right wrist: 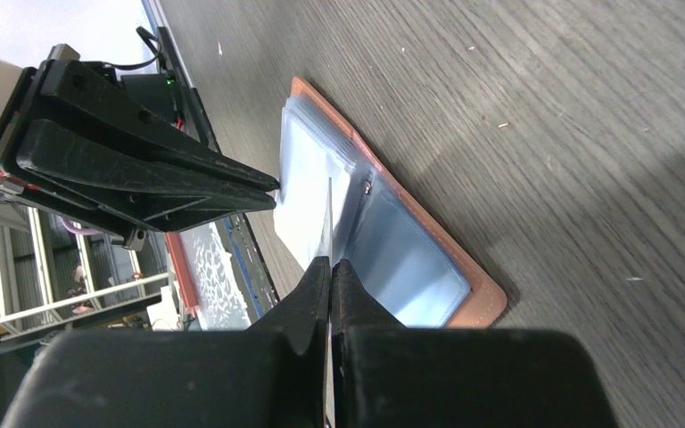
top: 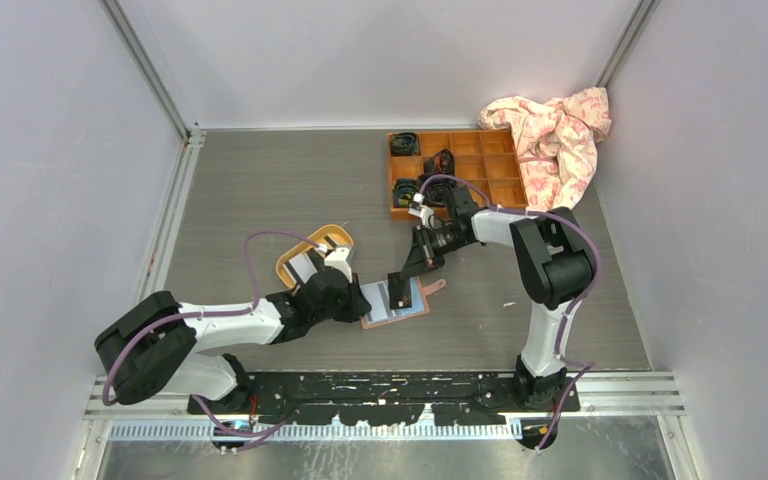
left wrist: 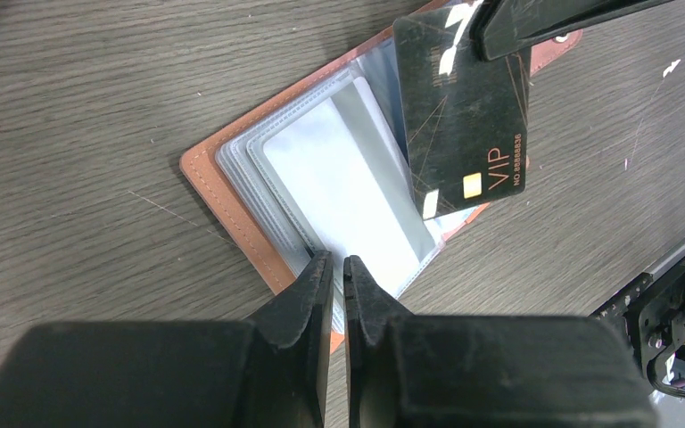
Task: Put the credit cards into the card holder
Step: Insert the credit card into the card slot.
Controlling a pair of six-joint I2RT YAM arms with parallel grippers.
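Card holder (left wrist: 223,192) open, white card (left wrist: 357,196) inside, right gripper (right wrist: 330,260) clamping black card (left wrist: 468,116), left gripper (left wrist: 339,259) pinching holder's edge

The left arm (top: 222,326) and right arm (top: 538,335) share white link shells, bulky black joint housings, looping purple cables (top: 246,258) and matte black claw fingers (left wrist: 308,299).

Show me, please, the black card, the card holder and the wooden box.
black card (left wrist: 464,125): left wrist view, middle of its face.
card holder (left wrist: 241,214): left wrist view, leather edge.
wooden box (top: 500,190): top view, empty compartment.
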